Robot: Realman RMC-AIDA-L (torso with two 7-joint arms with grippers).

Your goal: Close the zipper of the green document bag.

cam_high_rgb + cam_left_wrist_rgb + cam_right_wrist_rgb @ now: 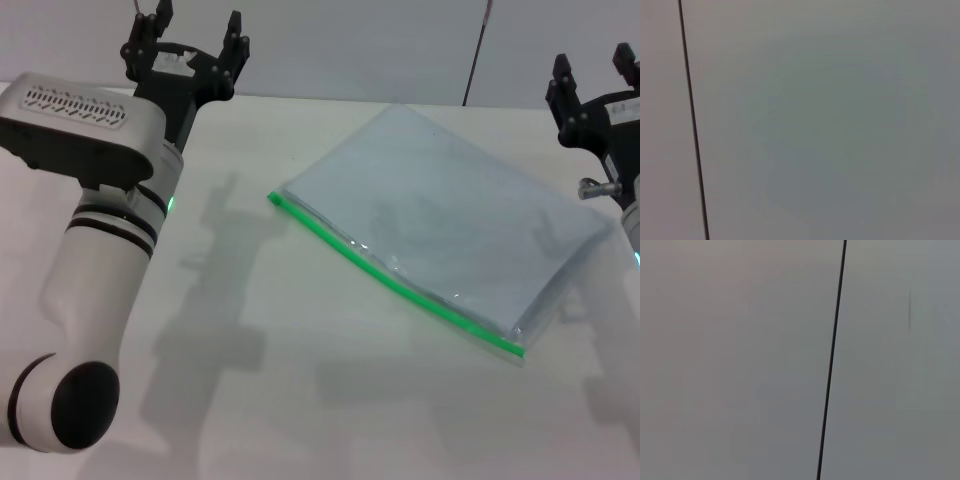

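- Across the white table [300, 400]: lies flat, green document bag [450, 230] right of centre, set at a slant, translucent body toward the far side.
- Along the near edge of the bag: green zipper strip [390, 272], running from the near-left corner down to the near-right corner. Slider too small to pick out; open or shut along its length, cannot tell.
- Left gripper [190, 45]: raised at the far left, well apart from the bag, fingers spread wide, holding nothing.
- Right gripper [598, 75]: raised at the far right edge, just off the bag's far corner, fingers parted, holding nothing.
- Wrist views: blank wall and a thin dark cable [692, 125] only; no bag seen.
- Judgement: fits either a bag awaiting closing or one already closed, both arms clear.
- If closing remains: pin one corner flat, pinch the slider squarely, pull straight along the strip, low and steady, to avoid bunching the soft film.
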